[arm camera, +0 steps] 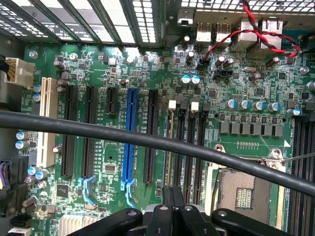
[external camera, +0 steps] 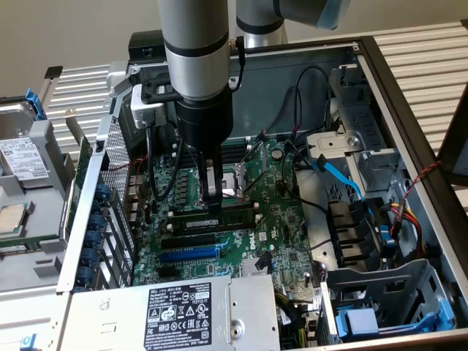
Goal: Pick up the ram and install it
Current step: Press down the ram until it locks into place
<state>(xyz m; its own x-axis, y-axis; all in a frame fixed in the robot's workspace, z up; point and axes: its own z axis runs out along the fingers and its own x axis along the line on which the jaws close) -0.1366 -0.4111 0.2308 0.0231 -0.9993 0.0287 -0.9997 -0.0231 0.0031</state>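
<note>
The ram (external camera: 216,218) is seen lying along a black memory slot on the motherboard (external camera: 281,219), between the CPU socket (external camera: 232,183) and the blue slot (external camera: 189,256), inside the open PC case (external camera: 409,146). Whether it is fully seated cannot be told. The pincer (external camera: 213,191) is found directly over the ram's middle, fingers pressed together and clenched, tip touching or just above the stick's top edge; nothing is grasped between them. In the wrist view the shut fingers (arm camera: 173,206) are seen above the row of black slots, near the socket (arm camera: 243,194), with the blue slot (arm camera: 130,137) just beside and a black cable (arm camera: 147,140) crossing in front. The arm (external camera: 196,66) is held nearly upright above the board. A power supply (external camera: 175,314) is placed at the case's near edge, a drive cage (external camera: 380,307) toward the exterior view's right, and a removed hard drive (external camera: 22,157) on the counter at the exterior view's left.
</note>
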